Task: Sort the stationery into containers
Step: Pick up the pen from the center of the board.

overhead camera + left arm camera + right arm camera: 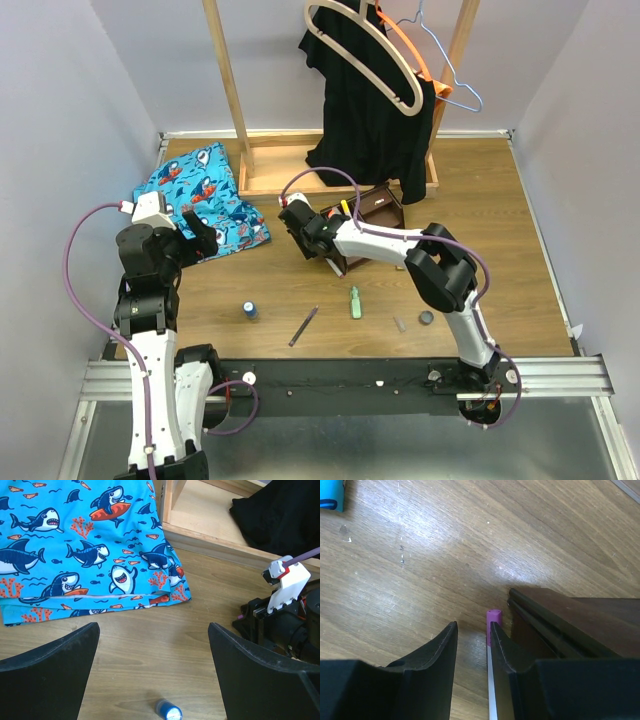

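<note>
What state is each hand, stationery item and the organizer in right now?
left hand, open, empty, above the table
right hand, mostly closed, pink marker against one finger
pink marker, beside the organizer, not clamped
organizer, on the table, beside the right hand
blue bottle, upright, unsorted
purple pen, lying loose on the table
green marker, lying loose on the table
dark disc, flat on the table

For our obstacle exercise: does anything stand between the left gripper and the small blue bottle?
Nothing visible does. Only bare table lies between the open left gripper and the blue bottle; the shark cloth lies farther back.
</note>
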You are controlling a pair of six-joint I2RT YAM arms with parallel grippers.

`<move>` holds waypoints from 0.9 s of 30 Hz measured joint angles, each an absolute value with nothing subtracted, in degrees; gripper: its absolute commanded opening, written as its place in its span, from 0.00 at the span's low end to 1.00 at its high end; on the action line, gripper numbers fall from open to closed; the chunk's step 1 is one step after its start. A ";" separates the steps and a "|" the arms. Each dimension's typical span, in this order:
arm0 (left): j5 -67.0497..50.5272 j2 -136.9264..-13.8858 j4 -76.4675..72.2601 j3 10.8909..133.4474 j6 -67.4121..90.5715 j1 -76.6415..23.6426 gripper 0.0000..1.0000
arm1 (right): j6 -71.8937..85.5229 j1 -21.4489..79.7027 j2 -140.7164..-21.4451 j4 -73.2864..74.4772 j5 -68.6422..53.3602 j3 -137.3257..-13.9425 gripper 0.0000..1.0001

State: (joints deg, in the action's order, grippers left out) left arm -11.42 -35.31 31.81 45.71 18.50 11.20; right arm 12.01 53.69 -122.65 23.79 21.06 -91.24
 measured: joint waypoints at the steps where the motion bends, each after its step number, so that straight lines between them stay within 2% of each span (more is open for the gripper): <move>1: -11.42 -35.31 31.81 45.71 18.50 11.20 0.99 | 12.01 53.71 -122.67 23.81 21.30 -91.24 0.40; 9: -11.44 -35.20 31.79 45.71 18.50 11.20 0.99 | 12.23 53.95 -122.69 23.64 22.81 -90.98 0.44; 27: -12.73 -36.34 31.79 45.71 18.57 11.20 0.99 | 16.53 53.19 -122.67 21.98 21.28 -88.82 0.44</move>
State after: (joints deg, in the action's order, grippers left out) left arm -12.73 -36.34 31.79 45.71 18.57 11.20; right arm 16.53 53.19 -122.67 21.98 21.28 -88.82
